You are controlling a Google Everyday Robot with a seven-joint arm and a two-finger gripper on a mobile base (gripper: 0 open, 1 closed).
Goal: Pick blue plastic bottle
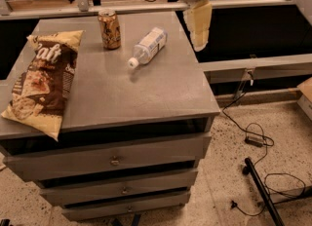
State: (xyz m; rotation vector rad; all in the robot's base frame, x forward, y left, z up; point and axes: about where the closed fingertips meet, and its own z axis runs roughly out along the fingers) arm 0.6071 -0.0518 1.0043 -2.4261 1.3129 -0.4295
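Note:
The blue plastic bottle (148, 47) lies on its side on the grey cabinet top (146, 93), white cap toward the front left, pale label wrap around its body. The gold-brown drink can (109, 29) stands upright just left of it. My gripper (198, 25) hangs from the top edge of the view, over the cabinet's right rear edge, to the right of the bottle and above it. It holds nothing.
A brown and yellow chip bag (44, 81) lies along the cabinet's left side. The cabinet has three drawers (114, 160). Black cables (253, 137) and a black bar (261, 186) lie on the speckled floor at right. Dark shelving stands behind.

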